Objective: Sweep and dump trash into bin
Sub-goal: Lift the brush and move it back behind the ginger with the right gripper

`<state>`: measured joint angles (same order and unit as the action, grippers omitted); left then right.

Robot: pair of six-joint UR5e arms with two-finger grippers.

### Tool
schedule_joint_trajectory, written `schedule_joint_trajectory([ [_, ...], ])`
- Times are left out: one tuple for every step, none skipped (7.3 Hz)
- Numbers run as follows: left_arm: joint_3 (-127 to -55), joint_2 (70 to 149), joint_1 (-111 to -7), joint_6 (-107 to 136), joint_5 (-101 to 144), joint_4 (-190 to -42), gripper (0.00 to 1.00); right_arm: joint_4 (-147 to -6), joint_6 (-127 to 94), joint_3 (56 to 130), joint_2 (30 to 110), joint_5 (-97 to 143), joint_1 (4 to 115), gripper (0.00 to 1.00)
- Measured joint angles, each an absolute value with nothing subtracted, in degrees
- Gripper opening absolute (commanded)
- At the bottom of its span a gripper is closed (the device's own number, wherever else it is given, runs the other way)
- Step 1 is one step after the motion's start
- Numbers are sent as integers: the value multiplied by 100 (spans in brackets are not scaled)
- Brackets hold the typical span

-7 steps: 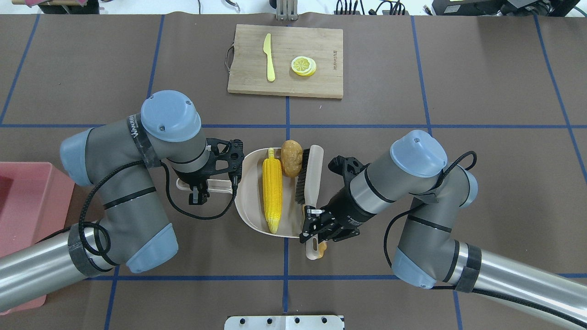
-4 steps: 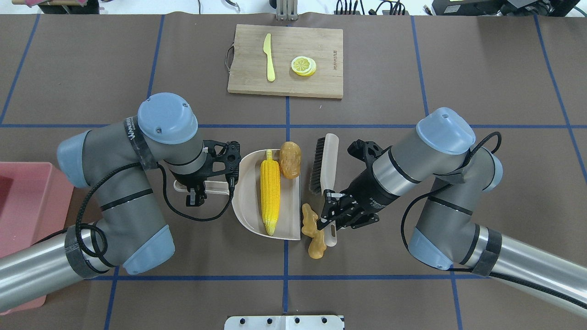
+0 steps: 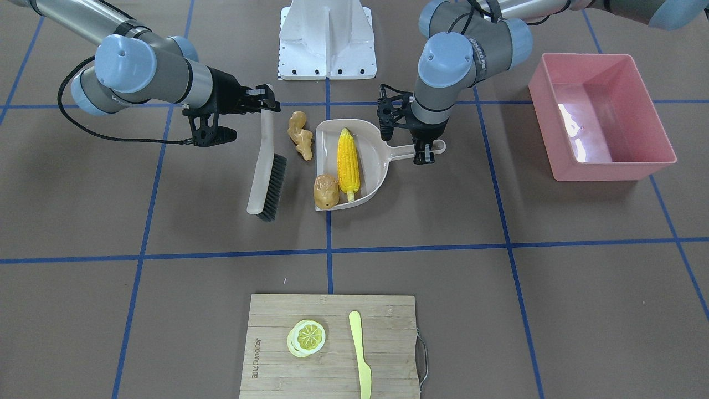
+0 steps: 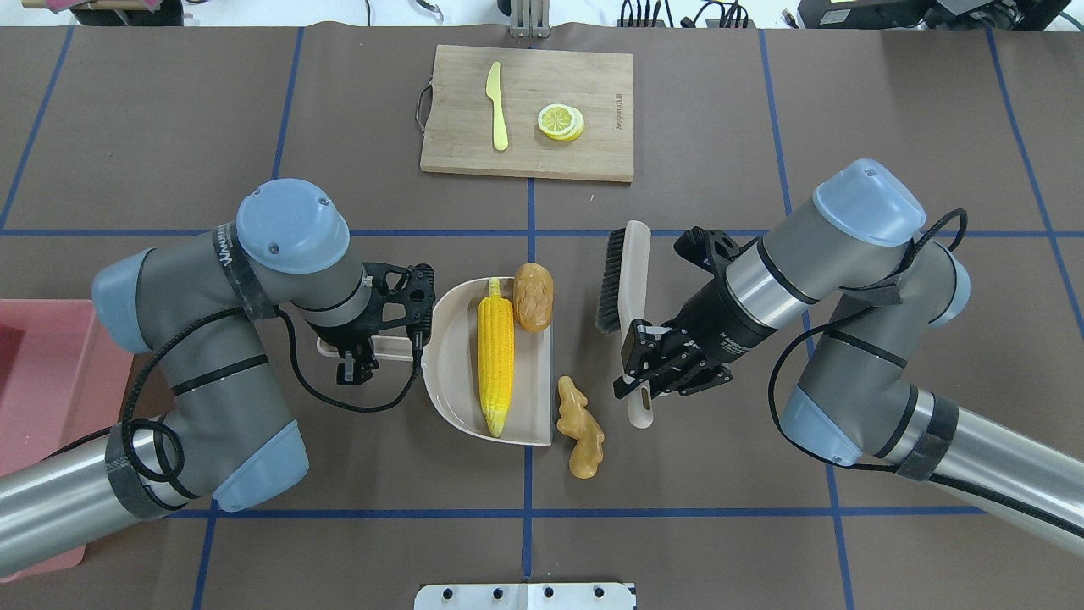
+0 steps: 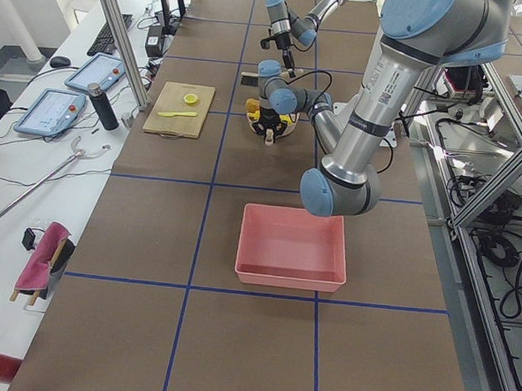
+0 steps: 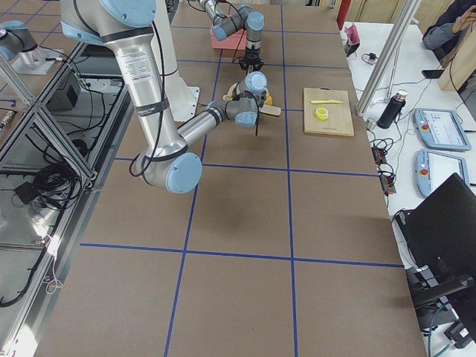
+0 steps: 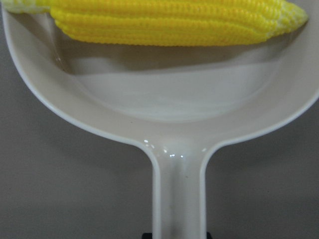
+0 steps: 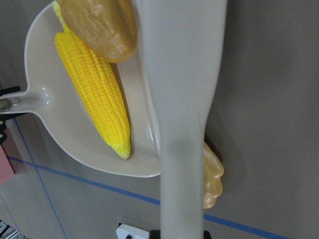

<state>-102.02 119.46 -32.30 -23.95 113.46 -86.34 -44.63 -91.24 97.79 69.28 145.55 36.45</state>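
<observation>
The yellow corn cob (image 4: 495,364) lies inside the beige dustpan (image 4: 447,394). The brown potato (image 4: 533,296) sits at the far corner of the pan's mouth. The tan ginger root (image 4: 580,428) lies on the table just outside the mouth. My left gripper (image 4: 356,347) is shut on the dustpan handle (image 7: 179,194). My right gripper (image 4: 644,373) is shut on the handle of the brush (image 4: 631,288), which is held right of the pan, clear of the trash. The pink bin (image 3: 609,169) stands empty at my far left, also at the overhead view's left edge (image 4: 76,356).
A wooden cutting board (image 4: 593,85) lies at the far centre with a pale yellow knife (image 4: 496,106) and a lemon slice (image 4: 561,121). A metal base plate (image 4: 525,596) sits at the near edge. Blue tape lines cross the brown table cover.
My right gripper has drawn the brush right and farther away from the dustpan's mouth, uncovering the ginger. The left arm and dustpan have shifted slightly left. Corn and potato have moved with the pan.
</observation>
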Motion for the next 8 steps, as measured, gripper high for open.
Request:
schedule_joint_trajectory([
  [-10220, 11931, -3236, -2387, 11346, -8666, 0, -4464, -9229, 9992, 7162, 14610, 3504, 0],
  [-10237, 11924, -3238, -2381, 11347, -8678, 0, -4465, -9390, 10254, 7408, 14643, 3304, 0],
  [-10251, 11908, -3237, -2379, 11349, -8682, 0, -4465, -9630, 10556, 7634, 14672, 3072, 0],
  [-10269, 11888, -3236, -2378, 11353, -8683, 0, -4465, -9915, 10855, 7821, 14687, 2840, 0],
  [-10285, 11870, -3235, -2375, 11354, -8683, 0, -4465, -10164, 11080, 7948, 14688, 2592, 0],
  [-10295, 11852, -3235, -2374, 11355, -8684, 0, -4465, -10326, 11208, 8012, 14681, 2320, 0],
  [-10301, 11844, -3235, -2375, 11354, -8686, 0, -4465, -10389, 11259, 8040, 14676, 2072, 0],
  [-10317, 11841, -3235, -2379, 11350, -8704, 0, -4461, -10407, 11276, 8055, 14688, 1876, 0],
])
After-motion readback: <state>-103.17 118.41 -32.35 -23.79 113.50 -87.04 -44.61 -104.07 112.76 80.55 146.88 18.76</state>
